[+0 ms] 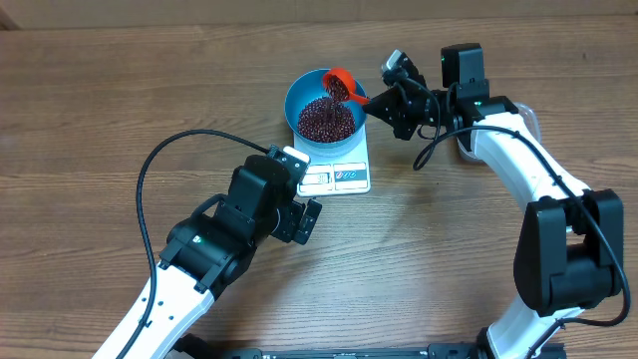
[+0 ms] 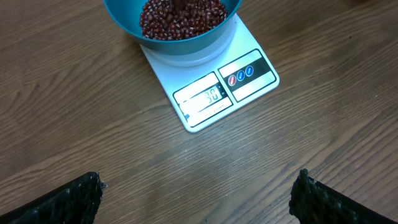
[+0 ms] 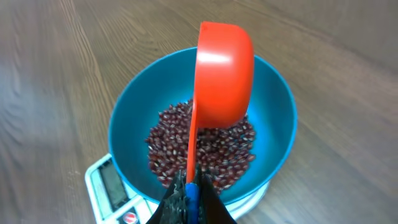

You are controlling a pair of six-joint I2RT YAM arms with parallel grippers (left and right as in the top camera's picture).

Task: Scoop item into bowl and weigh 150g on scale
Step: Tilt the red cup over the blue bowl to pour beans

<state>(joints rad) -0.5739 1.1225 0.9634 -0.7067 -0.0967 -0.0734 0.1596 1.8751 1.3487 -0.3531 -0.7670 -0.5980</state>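
One blue bowl [image 1: 296, 98] of red beans [image 1: 327, 120] sits on one white scale [image 1: 339, 179]. The right gripper [image 1: 373, 101], clamped on a single orange scoop [image 1: 340, 84] by its handle, holds it tilted just above the beans. The left gripper [image 1: 308, 221] gapes wide and empty near the scale.

What we can't see
The bowl [image 2: 186, 48] is cut off up top.

table [image 1: 80, 100]: showing matt wood grain
scoop [image 3: 224, 74]: gleaming as glossy plastic
bowl [image 3: 277, 121]: looking like smooth plastic
scale [image 2: 249, 74]: looking smooth, plastic
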